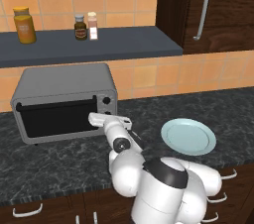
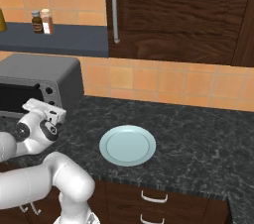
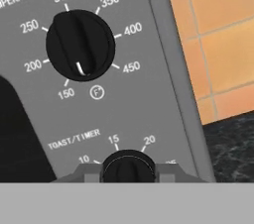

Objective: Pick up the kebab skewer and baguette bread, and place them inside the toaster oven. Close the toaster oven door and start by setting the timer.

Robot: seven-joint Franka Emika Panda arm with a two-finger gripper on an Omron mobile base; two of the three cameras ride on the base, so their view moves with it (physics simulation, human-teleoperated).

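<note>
Left base view: the toaster oven [image 1: 64,100] sits on the dark speckled counter [image 1: 59,161], left of centre, under a dark shelf [image 1: 89,44]. The toaster oven door [image 1: 57,118] stands upright against the oven front, its dark glass window facing out. The white arm reaches from the lower right up to the oven's right side panel; the gripper [image 1: 95,118] is at the front of the oven by the knobs, and its fingers are too small here to judge. A pale blue plate [image 1: 188,136] lies on the counter to the right of the oven, well apart from it, with nothing on it. On the shelf: a yellow jar [image 1: 25,26] at the left and two small spice bottles [image 1: 86,26] near the middle. The kebab skewer and the baguette bread cannot be made out through the dark glass.

Right base view: the oven is at the left edge, the gripper [image 2: 31,105] up against its front beside the knobs. The plate [image 2: 127,145] is on the counter to the right of the arm. A dark wood cabinet [image 2: 178,15] with a long metal handle hangs above.

Hand view: close on the oven's control panel — the temperature knob [image 3: 80,44] at top, its white mark pointing between 150 and the F° symbol. Below it the toast/timer knob [image 3: 128,167] sits between the two dark fingertips [image 3: 89,172], which are drawn in tight and pinch it from either side.
</note>
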